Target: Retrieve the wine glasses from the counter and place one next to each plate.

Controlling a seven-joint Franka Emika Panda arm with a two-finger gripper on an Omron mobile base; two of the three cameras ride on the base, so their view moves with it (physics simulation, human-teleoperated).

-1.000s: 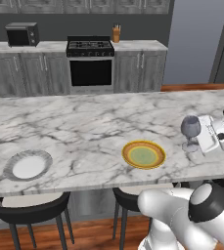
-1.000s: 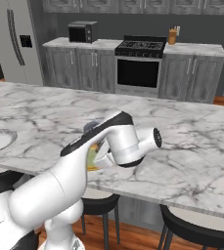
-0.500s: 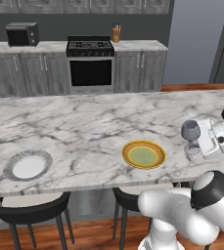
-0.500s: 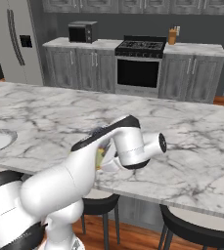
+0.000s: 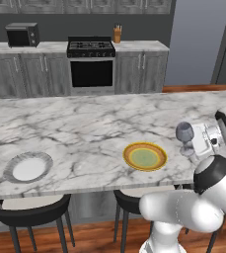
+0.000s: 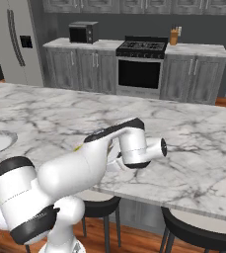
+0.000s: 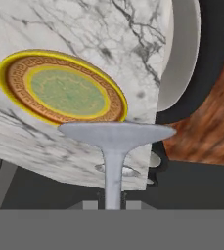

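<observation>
One wine glass [image 5: 185,137], light, brittle and slick, rides clamped by its thin stem in the gripper [image 5: 199,140], apparently just above the island beside the yellow plate [image 5: 144,156]

An upright smoky wine glass [image 5: 185,136] stands just beside the yellow plate [image 5: 144,156]; white plate [image 5: 28,168] well apart.

Smoky wine glass [image 5: 185,136], glossy plate [image 5: 144,156], seemingly polished marble island [image 5: 85,128].

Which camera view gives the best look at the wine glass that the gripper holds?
The left base view: the wine glass appears whole, upright beside the yellow plate. The hand view shows its foot and stem. In the right base view the arm hides it.
</observation>
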